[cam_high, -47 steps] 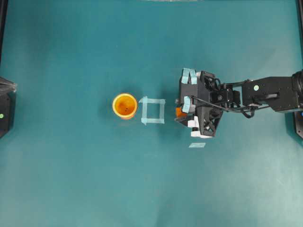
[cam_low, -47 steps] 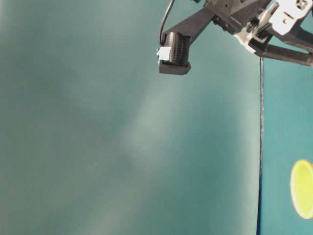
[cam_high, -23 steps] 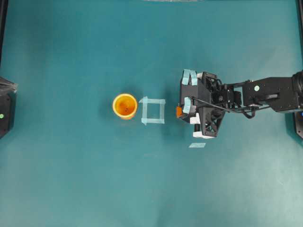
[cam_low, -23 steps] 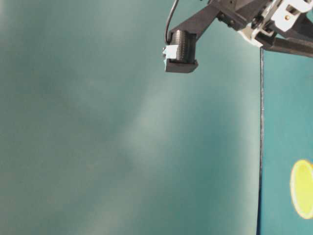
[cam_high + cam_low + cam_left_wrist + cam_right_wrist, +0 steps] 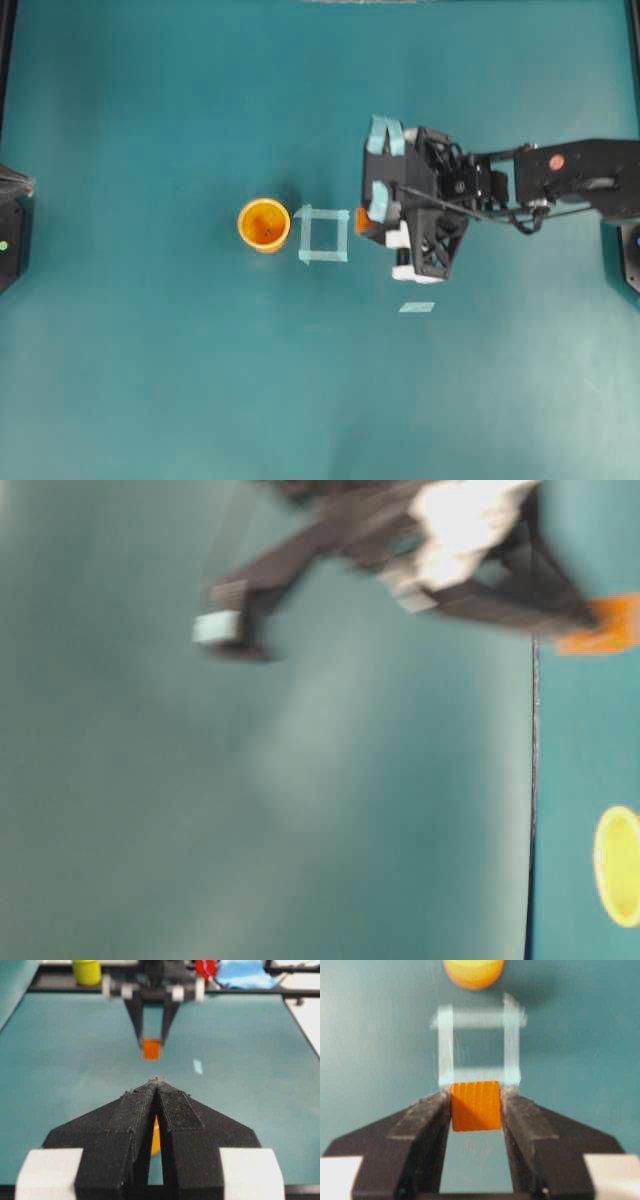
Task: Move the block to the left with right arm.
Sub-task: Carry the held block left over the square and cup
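Note:
The small orange block [image 5: 475, 1106] sits clamped between the two black fingers of my right gripper [image 5: 476, 1094], which is shut on it. From overhead the block [image 5: 361, 226] shows at the left tip of the taped right gripper [image 5: 365, 222], just right of the tape square [image 5: 324, 234]. It looks raised slightly off the table. The left wrist view shows the block [image 5: 151, 1049] held between the far gripper's fingers. In the blurred table-level view it is an orange patch [image 5: 605, 625]. My left gripper [image 5: 157, 1081] is shut with nothing in it, far from the block.
An orange cup [image 5: 264, 223] stands upright just left of the tape square [image 5: 477, 1045]. A small loose tape strip [image 5: 416, 307] lies below the right gripper. A yellow cylinder [image 5: 86, 971] and a blue cloth [image 5: 240, 974] lie beyond the table's far edge.
The right gripper closed on the block, then carried it left toward the tape square. The left arm has not moved.

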Available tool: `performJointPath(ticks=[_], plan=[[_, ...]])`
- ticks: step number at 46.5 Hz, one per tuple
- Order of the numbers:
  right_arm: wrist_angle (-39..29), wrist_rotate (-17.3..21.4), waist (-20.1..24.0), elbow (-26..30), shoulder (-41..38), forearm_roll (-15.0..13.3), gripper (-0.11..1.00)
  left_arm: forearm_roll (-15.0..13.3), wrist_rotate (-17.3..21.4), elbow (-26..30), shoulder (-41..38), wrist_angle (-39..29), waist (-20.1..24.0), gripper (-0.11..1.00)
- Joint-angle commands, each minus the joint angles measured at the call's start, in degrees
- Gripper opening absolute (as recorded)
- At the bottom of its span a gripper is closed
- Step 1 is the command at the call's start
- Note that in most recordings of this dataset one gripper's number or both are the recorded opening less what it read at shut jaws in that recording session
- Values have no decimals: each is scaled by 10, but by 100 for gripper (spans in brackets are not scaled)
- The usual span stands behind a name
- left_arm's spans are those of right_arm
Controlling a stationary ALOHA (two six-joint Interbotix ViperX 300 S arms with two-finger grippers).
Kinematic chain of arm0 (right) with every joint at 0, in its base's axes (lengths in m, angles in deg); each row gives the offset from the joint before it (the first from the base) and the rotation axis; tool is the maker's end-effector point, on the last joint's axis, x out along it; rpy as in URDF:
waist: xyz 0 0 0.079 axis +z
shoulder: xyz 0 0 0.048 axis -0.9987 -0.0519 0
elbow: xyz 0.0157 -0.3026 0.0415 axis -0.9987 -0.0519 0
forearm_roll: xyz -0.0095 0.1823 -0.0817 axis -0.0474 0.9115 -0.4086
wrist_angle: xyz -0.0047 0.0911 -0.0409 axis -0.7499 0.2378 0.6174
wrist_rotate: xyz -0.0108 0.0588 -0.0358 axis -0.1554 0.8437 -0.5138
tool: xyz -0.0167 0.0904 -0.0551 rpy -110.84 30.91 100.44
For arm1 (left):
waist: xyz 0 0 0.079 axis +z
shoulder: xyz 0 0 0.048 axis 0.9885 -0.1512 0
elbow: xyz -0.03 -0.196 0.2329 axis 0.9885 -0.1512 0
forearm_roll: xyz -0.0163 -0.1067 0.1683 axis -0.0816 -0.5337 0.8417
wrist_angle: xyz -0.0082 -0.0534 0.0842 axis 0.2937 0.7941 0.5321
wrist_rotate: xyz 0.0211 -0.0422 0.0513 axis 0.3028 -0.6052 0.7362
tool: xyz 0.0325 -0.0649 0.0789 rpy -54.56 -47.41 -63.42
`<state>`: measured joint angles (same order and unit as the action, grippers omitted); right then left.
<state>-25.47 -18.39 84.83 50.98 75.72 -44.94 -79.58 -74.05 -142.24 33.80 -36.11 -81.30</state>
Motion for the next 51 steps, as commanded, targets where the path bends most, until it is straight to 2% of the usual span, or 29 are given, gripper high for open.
performJointPath(ticks=[1,11,21,34,39,51], plan=[[-30,0,2,49,20,-1,40,1,0,14,-4,0,-2,0],[-22,-2,2,140,-4,-2,40,1,2,15,-4,1,-1,0],[4,-4,0,243,-73,-4,40,1,0,17,-1,1,-1,0],[4,-4,-2,369,-156,-53,40,1,1,20,4,0,-2,-1],[5,-4,-3,400,-182,-62,40,1,1,20,4,-5,-2,-1],[23,-2,-4,464,-240,-62,40,1,1,22,6,-14,-1,0]])
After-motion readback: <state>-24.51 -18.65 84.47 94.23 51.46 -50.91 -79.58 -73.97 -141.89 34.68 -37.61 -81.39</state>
